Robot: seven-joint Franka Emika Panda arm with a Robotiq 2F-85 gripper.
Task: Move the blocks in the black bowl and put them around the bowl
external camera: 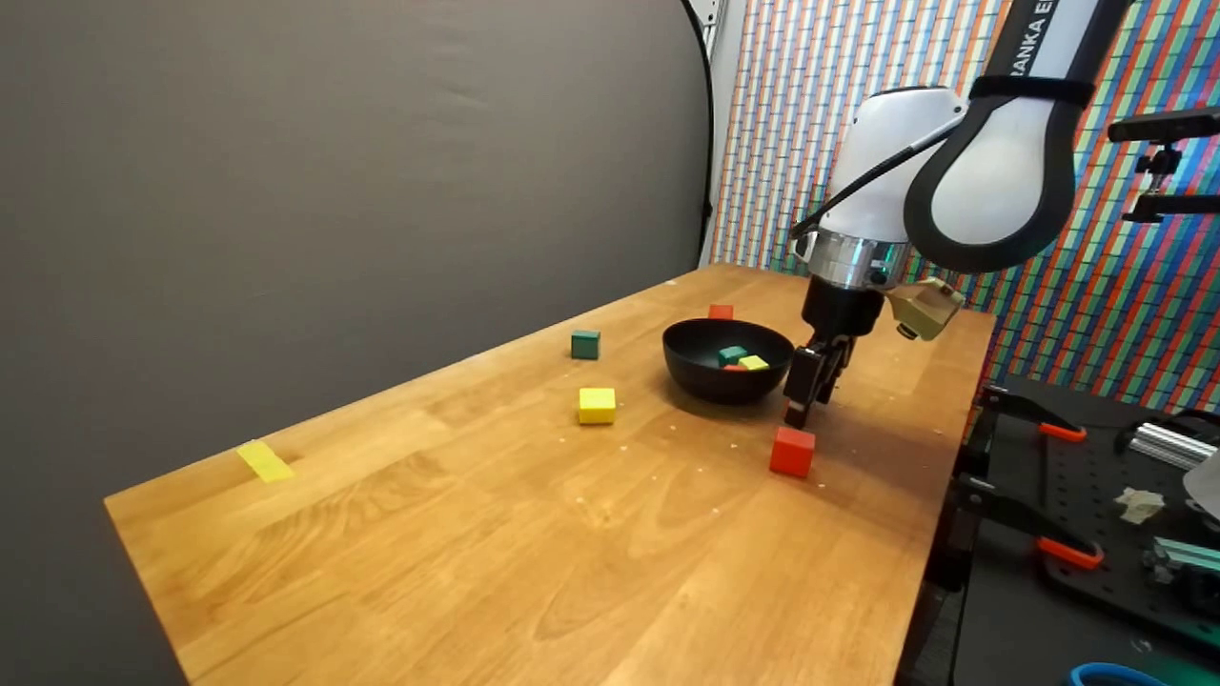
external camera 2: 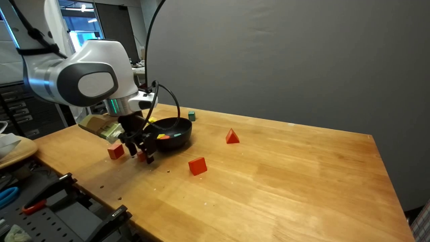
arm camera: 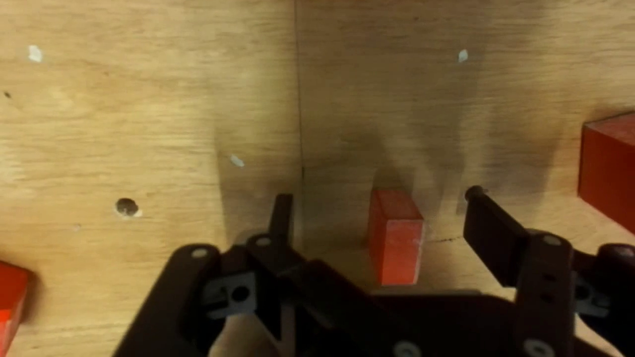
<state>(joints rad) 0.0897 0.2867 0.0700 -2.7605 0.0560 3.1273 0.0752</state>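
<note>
In an exterior view, 1 green block [external camera: 585, 345] and 1 yellow block [external camera: 597, 406] noted left of the black bowl [external camera: 717, 385]. Inside it, 3 blocks [external camera: 732, 356] seen: green, red, yellow. At right, gripper [arm camera: 379, 198] observed with jaws parted; 1 red block [arm camera: 399, 243] located between, untouched.

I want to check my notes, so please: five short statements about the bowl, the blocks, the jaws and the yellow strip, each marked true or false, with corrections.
1. A yellow block lies inside the black bowl. True.
2. The jaws are shut. False: they stand open, with a gap on each side of a red block.
3. The yellow strip lies flat on the table. True.
4. Every green block is in the bowl. False: a green block sits on the table, outside the bowl.
5. The bowl stands upright. True.
</note>
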